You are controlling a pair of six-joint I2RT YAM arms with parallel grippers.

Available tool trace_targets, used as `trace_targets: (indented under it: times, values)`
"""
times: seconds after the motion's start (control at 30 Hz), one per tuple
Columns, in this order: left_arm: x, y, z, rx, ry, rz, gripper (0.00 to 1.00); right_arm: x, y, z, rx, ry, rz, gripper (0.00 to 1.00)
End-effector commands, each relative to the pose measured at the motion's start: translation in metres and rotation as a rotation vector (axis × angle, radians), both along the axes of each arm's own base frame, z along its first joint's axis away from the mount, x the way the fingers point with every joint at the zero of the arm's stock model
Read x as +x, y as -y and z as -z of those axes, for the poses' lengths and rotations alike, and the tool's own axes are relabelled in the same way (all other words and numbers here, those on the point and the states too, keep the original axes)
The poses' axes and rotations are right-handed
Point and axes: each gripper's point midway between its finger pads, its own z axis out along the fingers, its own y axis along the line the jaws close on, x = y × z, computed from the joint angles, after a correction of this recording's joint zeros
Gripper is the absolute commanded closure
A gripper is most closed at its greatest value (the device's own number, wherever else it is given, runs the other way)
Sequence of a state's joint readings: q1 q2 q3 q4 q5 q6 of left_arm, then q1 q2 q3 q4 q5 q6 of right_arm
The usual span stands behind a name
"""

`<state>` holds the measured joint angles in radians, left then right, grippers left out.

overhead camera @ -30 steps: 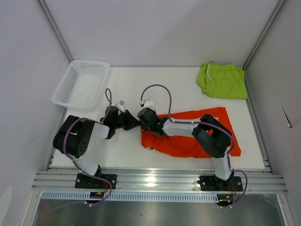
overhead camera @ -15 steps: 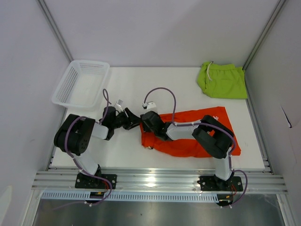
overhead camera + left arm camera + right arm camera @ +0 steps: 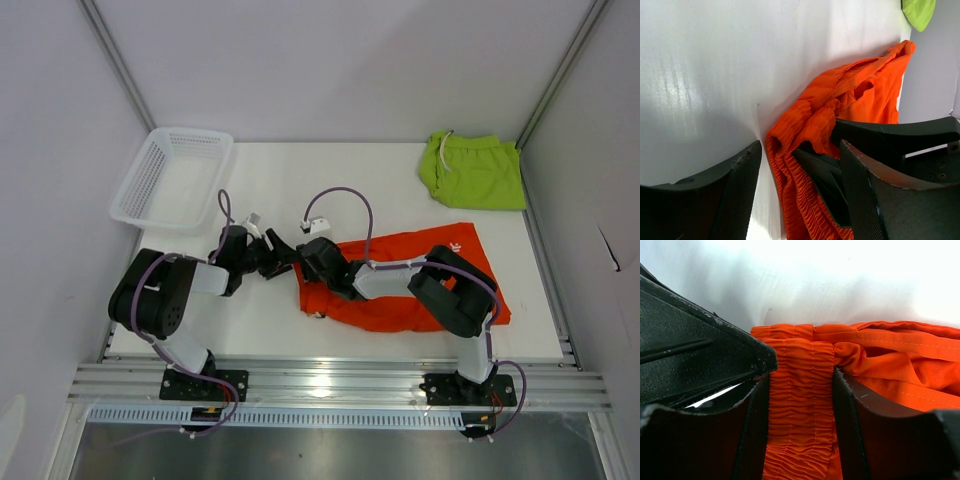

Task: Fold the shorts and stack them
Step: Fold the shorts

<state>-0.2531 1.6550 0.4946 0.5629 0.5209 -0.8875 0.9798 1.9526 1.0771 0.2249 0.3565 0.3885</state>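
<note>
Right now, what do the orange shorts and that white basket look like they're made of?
The orange shorts: soft cloth, probably synthetic, matte; it wrinkles, and the waistband is gathered with stitch rows. The basket: white plastic, likely moulded, with open mesh walls.

The top camera looked down from the near edge, while both wrist cameras, facing each other, closely shared the orange shorts (image 3: pixel 799 390).

orange shorts (image 3: pixel 800 390): matt ribbed cloth; table (image 3: pixel 715 60): glossy
</note>
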Motion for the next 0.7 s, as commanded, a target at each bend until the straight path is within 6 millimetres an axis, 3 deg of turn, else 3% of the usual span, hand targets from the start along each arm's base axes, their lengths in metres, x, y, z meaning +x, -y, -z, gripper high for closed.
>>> trace_targets:
  times: [0.0,0.33,0.43,0.57,0.67]
  values:
    - [0.006,-0.004,-0.005,0.054,0.044,-0.006,0.33,-0.009,-0.004,0.003,0.008,-0.009,-0.034,0.51]
    - [0.009,0.004,0.015,0.135,0.011,-0.008,0.37,-0.011,-0.007,0.003,0.009,-0.005,-0.046,0.51]
    - [0.01,0.008,0.019,0.127,0.001,-0.005,0.47,-0.012,-0.008,0.004,0.007,-0.005,-0.047,0.51]
    - [0.011,0.007,0.023,0.135,-0.005,-0.018,0.78,-0.013,-0.009,0.005,0.01,-0.009,-0.049,0.51]
    - [0.011,0.005,0.023,0.148,-0.002,-0.021,0.92,-0.014,-0.011,0.005,0.013,-0.011,-0.054,0.48]
